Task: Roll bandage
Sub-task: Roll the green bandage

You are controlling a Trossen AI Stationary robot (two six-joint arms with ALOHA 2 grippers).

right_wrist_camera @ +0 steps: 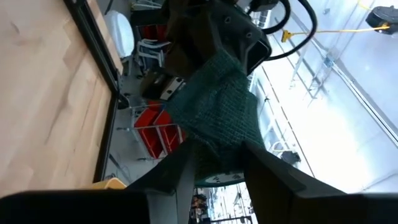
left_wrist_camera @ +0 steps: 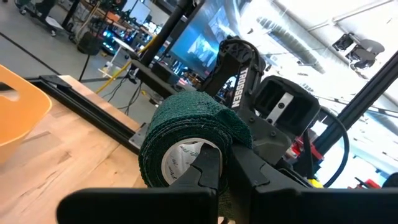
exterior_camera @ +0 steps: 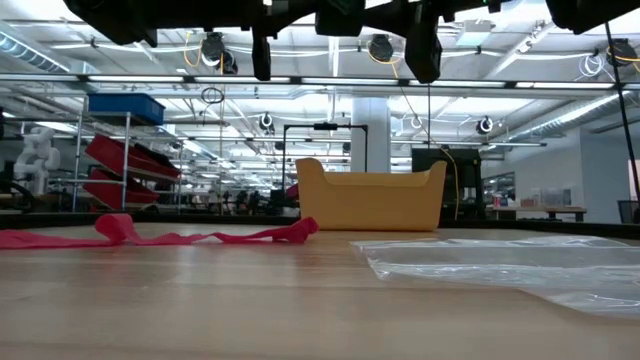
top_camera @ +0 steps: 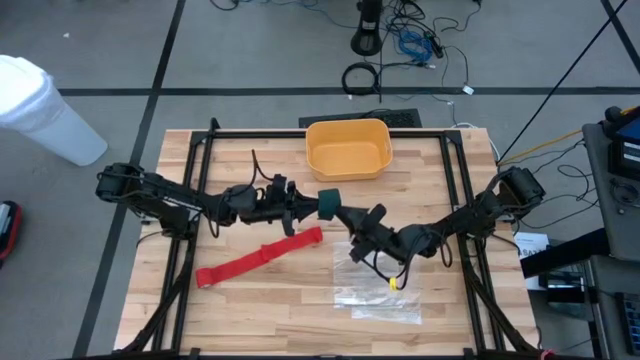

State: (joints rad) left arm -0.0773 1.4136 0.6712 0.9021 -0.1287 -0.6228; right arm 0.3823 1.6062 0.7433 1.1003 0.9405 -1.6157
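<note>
The left claw (top_camera: 305,205) was raised above the bench (top_camera: 250,300) near its centre, closed on a dark green bandage roll (top_camera: 329,202). The left wrist view showed its fingers (left_wrist_camera: 208,174) pinching the roll (left_wrist_camera: 189,146) through the white core, so the roll's outer wrap stayed exposed for the other arm. The right claw (top_camera: 352,218) met the roll from its 4 o'clock side. In the right wrist view its jaws stood partly parted around the green fabric (right_wrist_camera: 221,115); whether they gripped it could not be told. This face-to-face posture suggested a handover or a joint winding of the roll in mid-air, clear of the surface.

The red bandage (top_camera: 260,258) lay flat and unrolled on the bench, toward 7 o'clock from the claws and untouched by either. The yellow bin (top_camera: 347,147) stood at 12 o'clock, presumably to receive finished rolls. A clear plastic bag (top_camera: 380,290) lay at 5 o'clock, beneath the right arm.
</note>
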